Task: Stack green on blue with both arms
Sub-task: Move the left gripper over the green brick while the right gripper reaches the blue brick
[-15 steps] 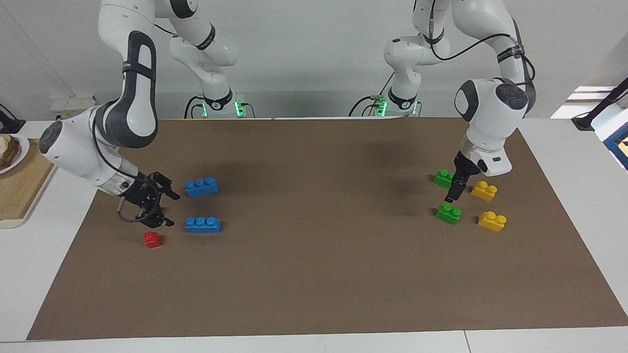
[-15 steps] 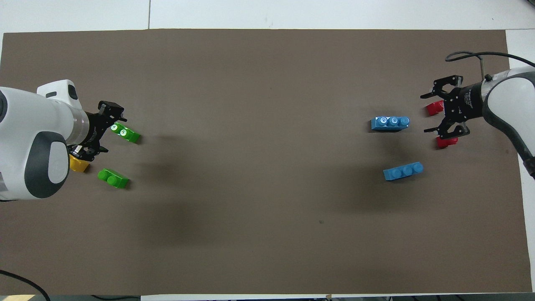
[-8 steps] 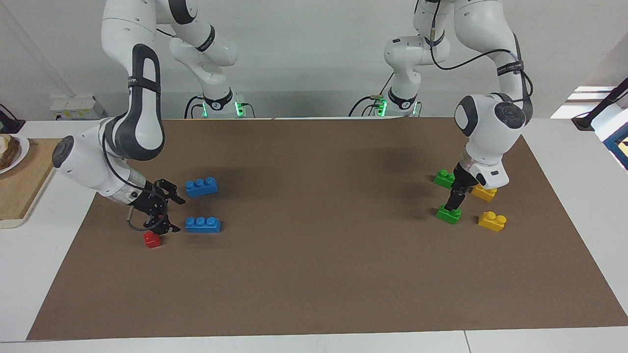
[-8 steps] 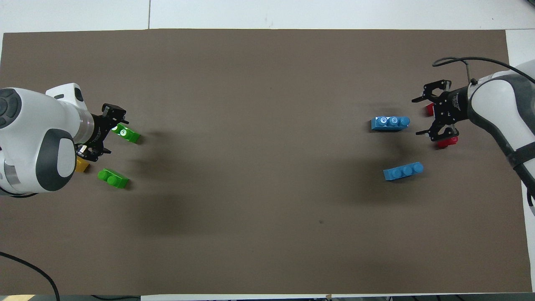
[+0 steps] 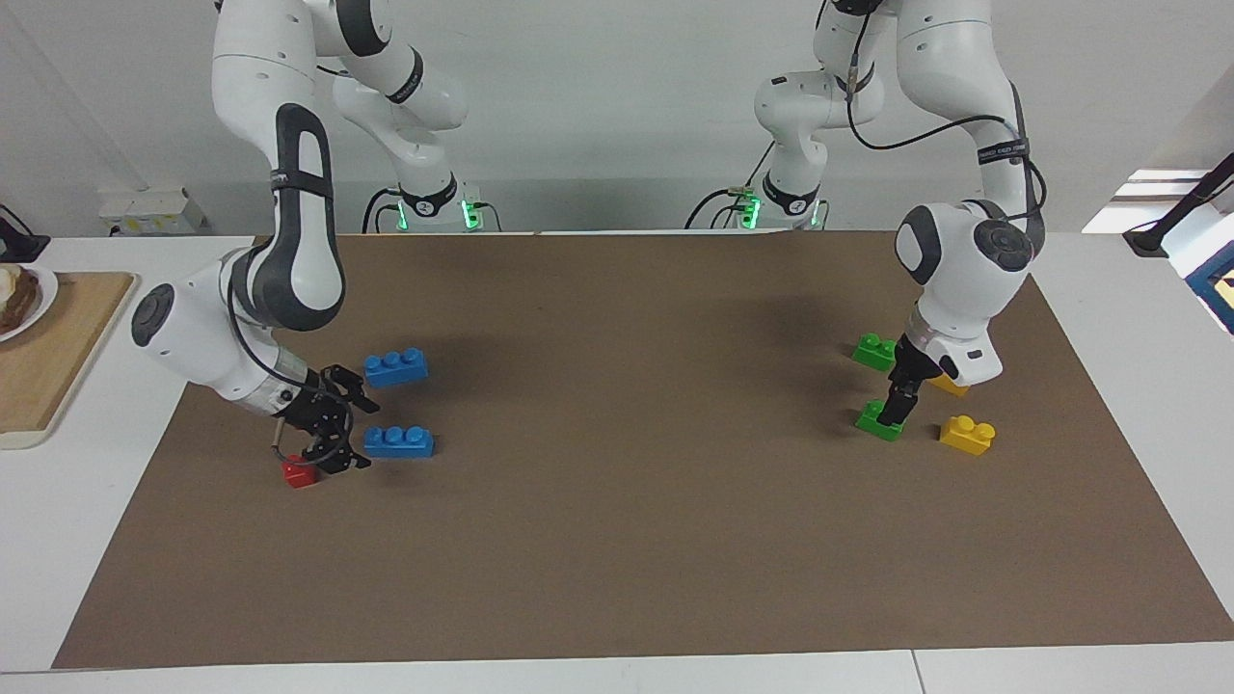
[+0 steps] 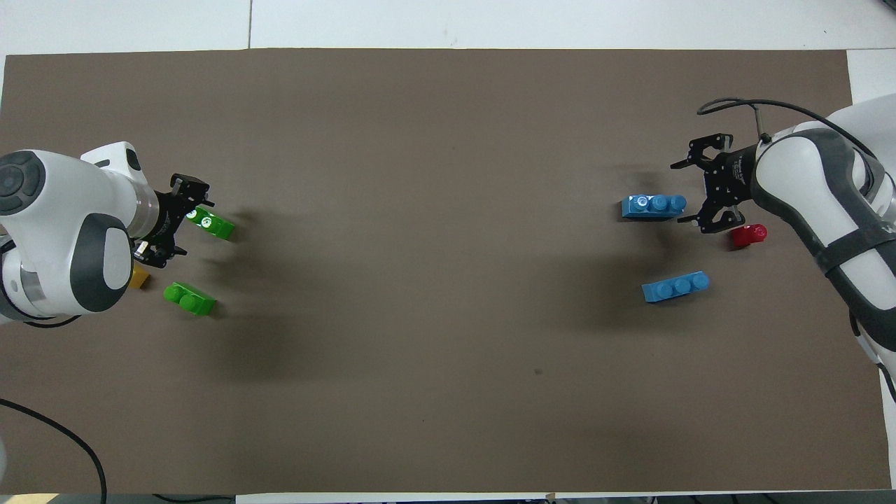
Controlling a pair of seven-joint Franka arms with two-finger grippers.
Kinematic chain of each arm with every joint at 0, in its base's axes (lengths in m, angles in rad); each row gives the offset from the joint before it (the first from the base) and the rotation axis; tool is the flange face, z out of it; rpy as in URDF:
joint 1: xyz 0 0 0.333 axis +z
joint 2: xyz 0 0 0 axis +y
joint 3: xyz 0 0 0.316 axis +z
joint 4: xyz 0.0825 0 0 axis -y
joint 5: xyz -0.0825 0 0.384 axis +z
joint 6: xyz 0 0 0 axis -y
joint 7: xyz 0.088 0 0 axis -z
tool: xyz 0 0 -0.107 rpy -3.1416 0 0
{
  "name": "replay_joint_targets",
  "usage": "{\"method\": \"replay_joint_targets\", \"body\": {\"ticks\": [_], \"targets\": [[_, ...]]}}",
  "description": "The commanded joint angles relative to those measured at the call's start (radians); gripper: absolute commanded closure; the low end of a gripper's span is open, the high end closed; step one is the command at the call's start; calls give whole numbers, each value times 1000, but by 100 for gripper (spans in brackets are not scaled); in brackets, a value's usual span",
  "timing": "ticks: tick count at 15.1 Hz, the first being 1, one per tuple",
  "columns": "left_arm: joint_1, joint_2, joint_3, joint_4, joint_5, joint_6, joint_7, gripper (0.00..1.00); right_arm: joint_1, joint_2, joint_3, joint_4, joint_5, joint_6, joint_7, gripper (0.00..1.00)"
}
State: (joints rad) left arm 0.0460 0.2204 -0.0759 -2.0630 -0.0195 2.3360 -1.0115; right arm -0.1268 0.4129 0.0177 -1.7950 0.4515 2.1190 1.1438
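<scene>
At opposite ends of the surface, your released left claw [image 5: 898, 413] straddled a small green two-stud plastic brick [image 5: 877, 421]; your released right claw [image 5: 333, 434] faced a long blue three-stud brick [image 5: 398, 441], ready to grasp.

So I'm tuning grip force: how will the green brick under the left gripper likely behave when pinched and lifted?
The green brick looks like hard moulded plastic, so it is probably stiff and light. Its flat base on the brown mat should keep it from rolling or tipping. Its glossy sides may be a little slippery, so the open left gripper had best close squarely across them.
</scene>
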Motion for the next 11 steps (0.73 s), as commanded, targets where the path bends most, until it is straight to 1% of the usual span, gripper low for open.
{"method": "replay_joint_targets", "body": {"ticks": [1,5,9,10,11], "targets": [[11,36,-5,24,18,14,-18,0,-4,15,2,-9,32,25,-47,4],[12,66,-5,24,18,34,-22,0,-5,32,2,-9,41,41,-59,4],[25,73,-5,26,18,55,-21,0,-5,47,2,-9,56,58,-76,4],[25,76,-5,26,18,57,-21,1,-4,47,2,-12,65,61,-88,4],[25,82,-5,26,18,62,-22,5,-5,50,2,-14,73,61,-93,4]]}}
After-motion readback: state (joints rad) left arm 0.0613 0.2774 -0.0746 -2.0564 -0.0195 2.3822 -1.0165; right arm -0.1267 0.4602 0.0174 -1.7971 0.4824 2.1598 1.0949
